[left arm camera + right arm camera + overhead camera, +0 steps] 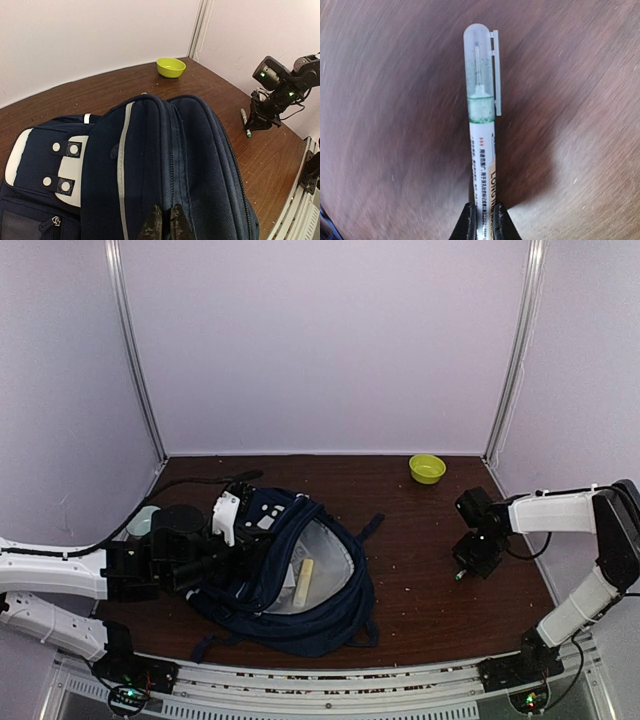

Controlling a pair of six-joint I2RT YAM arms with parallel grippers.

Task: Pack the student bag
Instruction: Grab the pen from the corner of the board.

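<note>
Navy bag (165, 160) in L fingers (152, 225), pen (482, 125) R (485, 220)

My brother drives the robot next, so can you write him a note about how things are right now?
The left pincer is shut on the edge of the student bag, which lies open.
The right pincer is shut on a green-tipped marker, at the table right of the bag.
Done: a pale stick is inside the bag.
Left: bring the marker over and put it in.
</note>
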